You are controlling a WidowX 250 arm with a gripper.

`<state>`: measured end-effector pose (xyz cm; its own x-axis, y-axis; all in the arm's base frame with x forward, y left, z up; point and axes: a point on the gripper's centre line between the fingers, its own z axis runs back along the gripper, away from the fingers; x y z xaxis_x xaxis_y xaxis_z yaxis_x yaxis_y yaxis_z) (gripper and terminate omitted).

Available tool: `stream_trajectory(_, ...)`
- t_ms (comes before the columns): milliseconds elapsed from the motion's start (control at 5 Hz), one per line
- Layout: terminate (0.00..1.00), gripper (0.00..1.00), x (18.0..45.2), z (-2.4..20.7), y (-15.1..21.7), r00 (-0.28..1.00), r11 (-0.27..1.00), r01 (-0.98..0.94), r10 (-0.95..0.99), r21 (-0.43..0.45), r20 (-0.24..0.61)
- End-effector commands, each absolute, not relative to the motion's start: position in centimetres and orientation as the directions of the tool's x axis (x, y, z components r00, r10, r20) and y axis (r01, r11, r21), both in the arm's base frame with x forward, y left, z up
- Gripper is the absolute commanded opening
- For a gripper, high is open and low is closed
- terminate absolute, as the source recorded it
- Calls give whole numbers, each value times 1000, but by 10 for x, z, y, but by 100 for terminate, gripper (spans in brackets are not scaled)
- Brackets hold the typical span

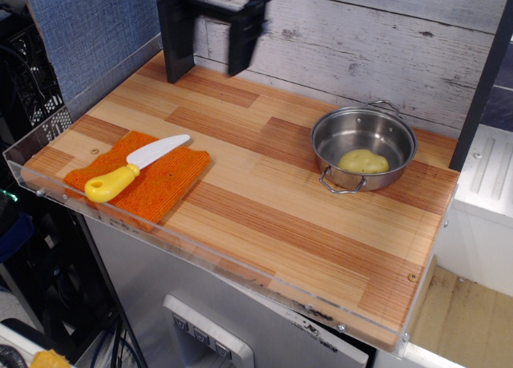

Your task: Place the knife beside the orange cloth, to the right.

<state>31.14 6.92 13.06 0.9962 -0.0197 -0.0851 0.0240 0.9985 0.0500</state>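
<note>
The knife [135, 169], with a yellow handle and a white blade, lies diagonally on the orange cloth [164, 184] at the front left of the wooden table. Its handle points to the front left and its blade to the back right. My black gripper [212, 57] hangs high over the table's back left, far behind the knife, blurred by motion. Its jaws stand apart and hold nothing. Its left finger overlaps a dark post behind it.
A steel pot [385, 127] with a pale yellow lumpy food item [362, 161] inside stands at the back right. A dark post [173, 55] rises at the back left. A clear acrylic rim [200, 260] runs along the table's front and left edges.
</note>
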Motion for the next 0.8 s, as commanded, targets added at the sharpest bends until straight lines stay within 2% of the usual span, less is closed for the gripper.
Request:
stream_trajectory(0, 0, 100, 264, 128, 98, 998, 997, 35, -38, 64, 43)
stream_trajectory(200, 0, 100, 257, 110, 105, 996, 995, 36, -44, 94, 84)
stream_trajectory(600, 0, 100, 250, 79, 120, 997, 988, 45, -52, 145, 49)
